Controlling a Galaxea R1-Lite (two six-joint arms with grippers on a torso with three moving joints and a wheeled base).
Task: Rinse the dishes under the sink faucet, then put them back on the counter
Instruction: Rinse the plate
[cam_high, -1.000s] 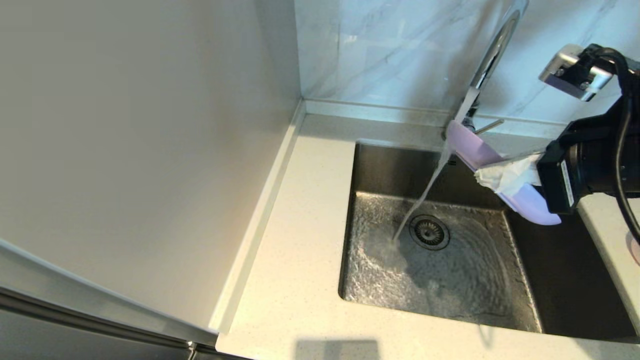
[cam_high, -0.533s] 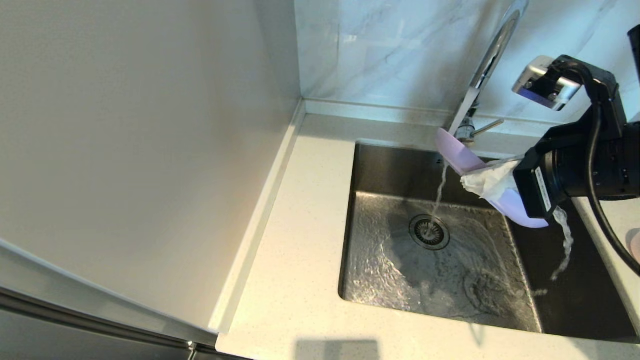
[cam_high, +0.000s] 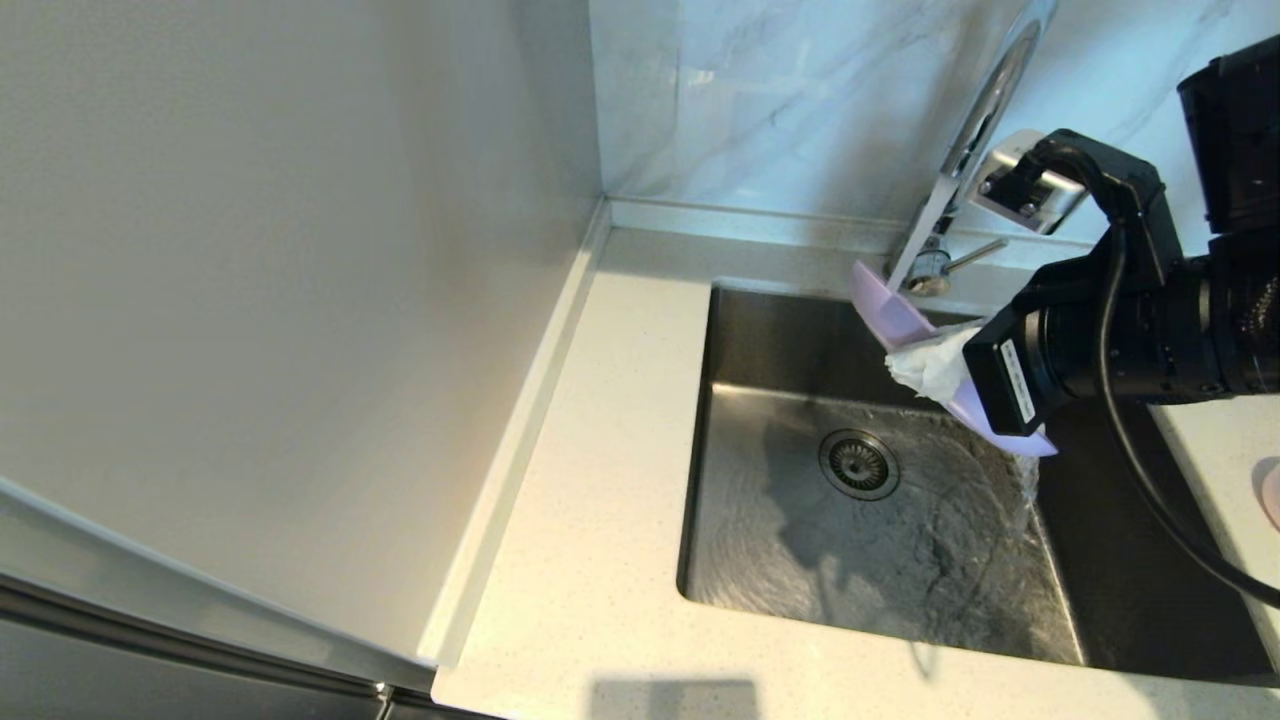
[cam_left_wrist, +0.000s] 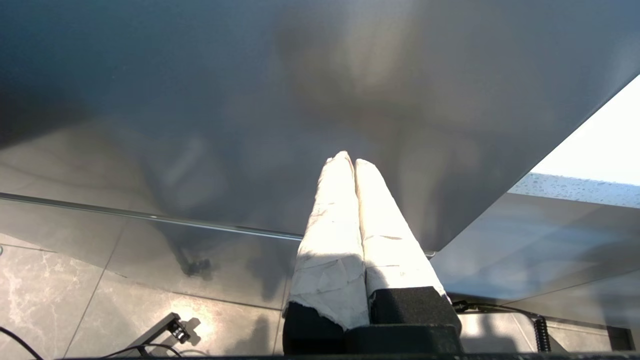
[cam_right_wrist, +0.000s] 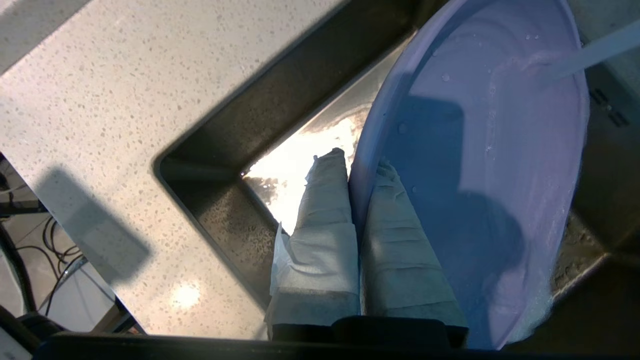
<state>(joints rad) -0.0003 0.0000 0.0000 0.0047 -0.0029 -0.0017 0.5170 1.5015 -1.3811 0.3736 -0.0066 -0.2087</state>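
Plate (cam_high: 890, 310), lavender and shallow, is being held tilted over the sink (cam_high: 800, 560), its upper edge sitting just under the base of the faucet (cam_high: 985, 105). Right hand (cam_right_wrist: 356, 172) is gripping it by the rim, the paper-wrapped fingers (cam_right_wrist: 325, 220) pinching together on the edge, one on each face of the plate. Water is running into the plate's hollow near the far rim and spilling off the low edge in a thin stream down to the basin floor; droplets are clinging to the inner face. Sink floor is carrying a rippled sheet of water around the drain strainer (cam_high: 858, 463), which is lying to the left of the plate's low edge. Faucet lever (cam_high: 975, 254) is sticking out beside the base. Bench (cam_high: 590, 480), speckled off-white, is wrapping the basin on the left and near sides. Cup (cam_high: 1268, 490) is showing only as a pinkish sliver on the bench at the far right edge. Left hand (cam_left_wrist: 354, 162) is hanging away from the sink beside a grey panel, its wrapped fingers pressing together on nothing.
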